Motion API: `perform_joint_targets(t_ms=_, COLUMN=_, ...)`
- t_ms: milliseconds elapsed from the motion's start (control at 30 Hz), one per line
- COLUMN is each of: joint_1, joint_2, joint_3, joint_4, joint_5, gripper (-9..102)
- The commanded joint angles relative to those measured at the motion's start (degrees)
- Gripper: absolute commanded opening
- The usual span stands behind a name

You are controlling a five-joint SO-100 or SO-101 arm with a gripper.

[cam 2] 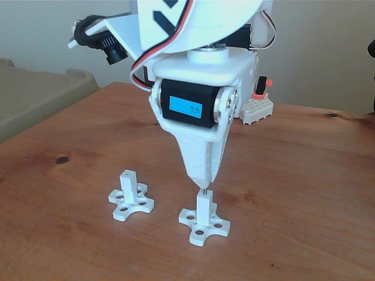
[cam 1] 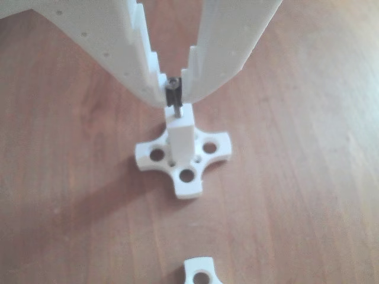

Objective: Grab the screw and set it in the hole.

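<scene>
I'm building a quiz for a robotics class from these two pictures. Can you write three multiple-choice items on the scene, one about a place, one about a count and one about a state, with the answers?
1. Where is the screw?
A. Lying on the wooden table
B. Between the gripper's jaws, its tip at the top of a white post
C. In a lobe hole of the base

2. How many white cross-base fixtures stand on the table in the fixed view?
A. One
B. Two
C. Four

3. What is the gripper doing?
A. Open, holding nothing
B. Shut on the screw
C. Shut on a fixture

Answers:
1 B: the other view shows the screw upright between the jaw tips, over the post.
2 B: one fixture stands alone, the other fixture stands under the gripper.
3 B: the jaw tips pinch the screw near its head.
</scene>
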Motion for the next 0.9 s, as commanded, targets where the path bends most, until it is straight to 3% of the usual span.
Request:
perform_joint_targets(t_ms=0, joint_1=0.3, joint_2=1.4, joint_3=-3.3, joint_4=0.5, joint_5=-0.4, gripper=-4)
perform_joint_targets(t_ms=867, joint_1=0.3, joint_2=1.5, joint_3=-3.3, joint_4=0.6, joint_5=0.1, gripper=-1)
